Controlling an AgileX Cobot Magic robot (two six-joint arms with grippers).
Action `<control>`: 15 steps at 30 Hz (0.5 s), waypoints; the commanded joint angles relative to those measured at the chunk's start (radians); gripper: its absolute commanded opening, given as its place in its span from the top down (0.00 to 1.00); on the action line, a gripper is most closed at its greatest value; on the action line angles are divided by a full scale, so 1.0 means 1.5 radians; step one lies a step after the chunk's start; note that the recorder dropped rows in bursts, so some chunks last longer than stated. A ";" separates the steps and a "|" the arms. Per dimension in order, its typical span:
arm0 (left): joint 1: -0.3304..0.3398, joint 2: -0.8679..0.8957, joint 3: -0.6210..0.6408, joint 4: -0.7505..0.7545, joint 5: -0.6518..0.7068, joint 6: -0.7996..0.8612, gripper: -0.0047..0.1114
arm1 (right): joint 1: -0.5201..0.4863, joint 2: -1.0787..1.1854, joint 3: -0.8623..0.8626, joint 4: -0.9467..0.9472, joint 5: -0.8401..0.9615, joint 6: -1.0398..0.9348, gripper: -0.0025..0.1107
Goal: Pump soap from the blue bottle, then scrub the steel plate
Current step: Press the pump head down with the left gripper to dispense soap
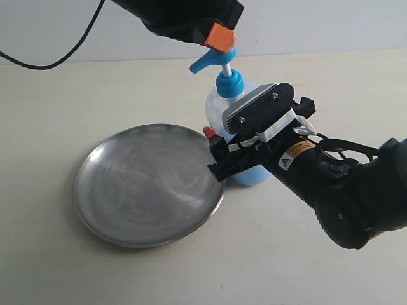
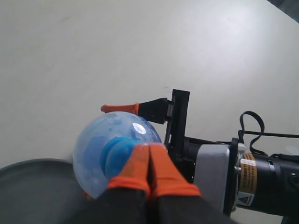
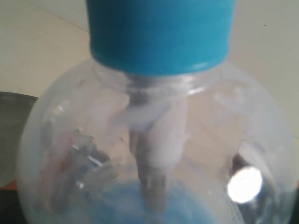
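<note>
Pump step, plunger not yet down, by my reading.

My right gripper (image 1: 215,151) was clamped on the bottle (image 1: 218,101), jaws spread wide round the round body just under the collar. One orange fingertip (image 1: 208,131) showed against the far side. The other pad was hidden, so I judged the grip from the bottle filling the space between the jaws.

My left gripper (image 2: 149,168) was directly above that, fingers pressed together into one blunt tip and nothing between them. The tip sat on top of the pump head (image 1: 213,60). The white stem below it looked fully raised.

To do this well, as I judged it:
- press straight down the stem, since an off-centre push would tip the bottle in my right jaws;
- hold firm on the right, because the wall is thin plastic and rounded, so it may slip or buckle;
- check the spout, which pointed away from my right wrist toward the plate.

The bottle stood upright, with a clear shoulder and a bright blue collar and head. The soap (image 1: 249,179) was pale blue and filled only the lower part.

Beyond my right fingertips the plate (image 1: 149,184) lay flat on the table (image 1: 76,279), its rim just beside the bottle's base. It was grey and shiny with pale swirled streaks. I could not tell whether those were soap film or sheen, and I saw no blue blobs on it.
</note>
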 commanded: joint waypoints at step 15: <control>-0.004 0.041 0.003 0.031 0.032 -0.010 0.96 | 0.001 0.005 0.004 -0.040 -0.001 -0.003 0.98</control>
